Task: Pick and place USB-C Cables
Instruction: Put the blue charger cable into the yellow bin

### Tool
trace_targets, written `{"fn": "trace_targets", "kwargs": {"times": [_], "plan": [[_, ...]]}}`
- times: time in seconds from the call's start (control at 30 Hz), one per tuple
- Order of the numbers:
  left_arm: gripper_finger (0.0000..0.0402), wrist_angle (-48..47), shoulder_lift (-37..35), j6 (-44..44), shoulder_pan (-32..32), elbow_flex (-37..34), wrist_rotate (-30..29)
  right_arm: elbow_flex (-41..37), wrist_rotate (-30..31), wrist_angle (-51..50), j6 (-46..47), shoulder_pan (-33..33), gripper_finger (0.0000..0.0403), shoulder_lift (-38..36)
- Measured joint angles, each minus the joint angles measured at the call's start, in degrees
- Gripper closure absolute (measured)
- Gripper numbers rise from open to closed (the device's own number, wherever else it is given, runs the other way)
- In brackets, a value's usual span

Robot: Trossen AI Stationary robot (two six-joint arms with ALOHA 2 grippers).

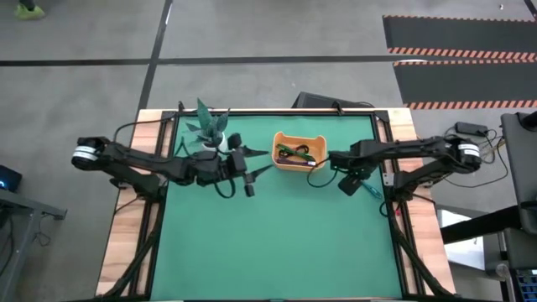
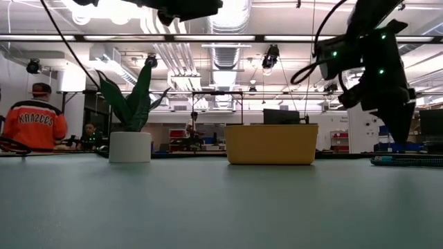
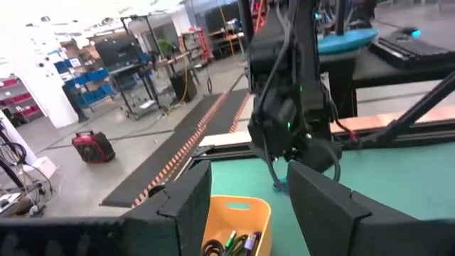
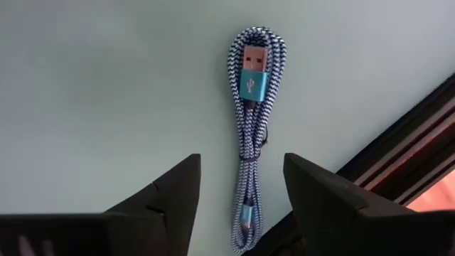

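The teal USB-C cable (image 4: 250,121), a braided folded bundle with a teal plug, lies flat on the green mat near the table's right rail (image 1: 372,190). My right gripper (image 4: 242,192) hovers open just above it, its fingers standing either side of the bundle's near end without touching; it also shows in the high view (image 1: 349,181) and the low view (image 2: 398,121). The orange tray (image 1: 299,161) holds a green bundle and dark bundles (image 3: 234,242). My left gripper (image 3: 245,188) is open and raised, left of the tray (image 1: 252,170).
A potted plant in a white pot (image 1: 210,130) stands at the far left of the mat, close behind my left arm (image 2: 131,135). The table's black rail (image 4: 398,153) runs right beside the teal cable. The near half of the mat (image 1: 277,243) is bare. People show in the room beyond (image 2: 40,121).
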Motion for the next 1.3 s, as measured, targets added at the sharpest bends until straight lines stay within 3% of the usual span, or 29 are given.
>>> {"fn": "trace_targets", "kwargs": {"times": [0.53,1.1,1.3], "plan": [[0.023,3.95,-4.22,-0.12,0.0,-3.95,0.0,-0.07,-0.11,4.72,-12.33,-6.71,0.0202,9.81],[0.023,3.93,-4.2,-0.3,0.0,-4.68,0.0,-1.36,-0.01,10.58,-12.51,-6.67,0.0203,12.12],[0.023,3.93,-4.2,-0.3,0.02,-4.72,0.0,-1.44,-0.55,11.1,-11.02,-6.63,0.0244,11.98]]}}
